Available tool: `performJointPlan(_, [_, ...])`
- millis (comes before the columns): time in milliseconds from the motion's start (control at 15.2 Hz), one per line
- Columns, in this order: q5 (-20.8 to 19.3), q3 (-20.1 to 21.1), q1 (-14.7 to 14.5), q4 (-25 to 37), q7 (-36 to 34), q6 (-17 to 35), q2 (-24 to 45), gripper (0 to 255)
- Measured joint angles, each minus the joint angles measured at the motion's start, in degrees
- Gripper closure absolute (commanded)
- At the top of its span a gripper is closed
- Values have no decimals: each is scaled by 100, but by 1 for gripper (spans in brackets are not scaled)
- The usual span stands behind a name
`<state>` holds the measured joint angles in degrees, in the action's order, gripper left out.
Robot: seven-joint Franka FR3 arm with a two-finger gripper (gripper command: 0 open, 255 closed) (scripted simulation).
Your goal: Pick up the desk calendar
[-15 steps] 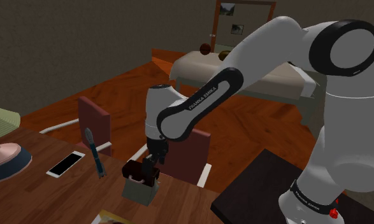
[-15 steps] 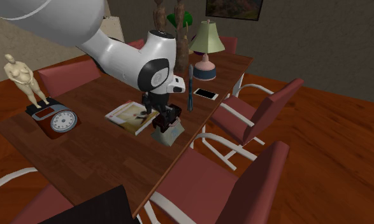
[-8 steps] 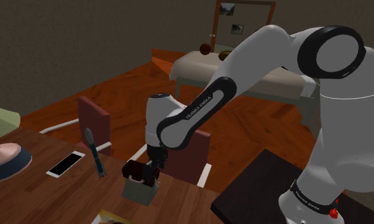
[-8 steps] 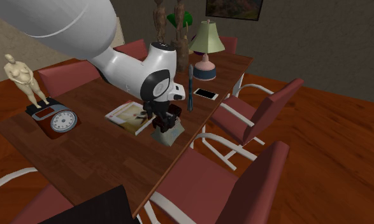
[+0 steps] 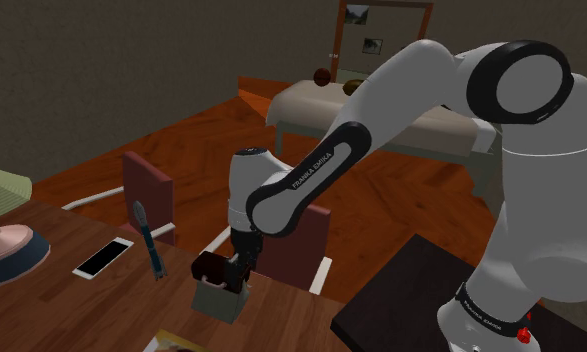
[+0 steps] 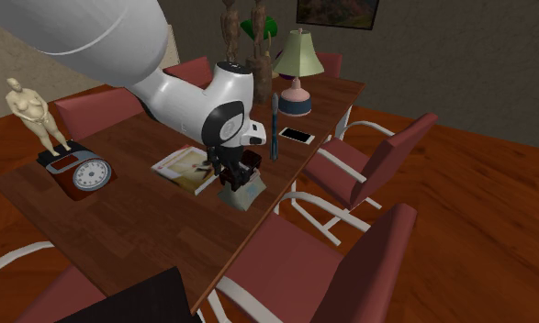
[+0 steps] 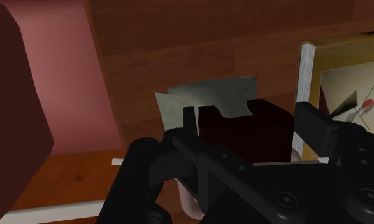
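Note:
The desk calendar (image 5: 215,297) is a small grey wedge stand with a dark red block on top. It stands at the edge of the wooden table (image 6: 139,225), beside a red chair. My black gripper (image 5: 234,272) comes down on it from above. Seen from across the table, the gripper (image 6: 238,173) covers the calendar's top and the grey base (image 6: 242,194) shows below. In the wrist view the dark red block (image 7: 246,130) sits between the fingers of my gripper (image 7: 248,116), which press on its two sides. The calendar rests on the table.
A picture book (image 6: 188,168) lies right beside the calendar. A blue upright pen (image 5: 150,240), a phone (image 5: 103,257) and a lamp (image 6: 296,78) stand further along the table. A scale (image 6: 85,172) and a figurine (image 6: 35,114) are at the other end. Red chairs (image 6: 368,161) line the edge.
The arm sank a little onto the calendar, and the fingers have closed in from wide apart to the block's sides. The calendar has not moved.

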<state>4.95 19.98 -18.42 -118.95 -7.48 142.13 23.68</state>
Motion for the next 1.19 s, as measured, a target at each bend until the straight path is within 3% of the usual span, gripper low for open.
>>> performJointPlan(1188, [219,126,135,186,17,-938,-770,255])
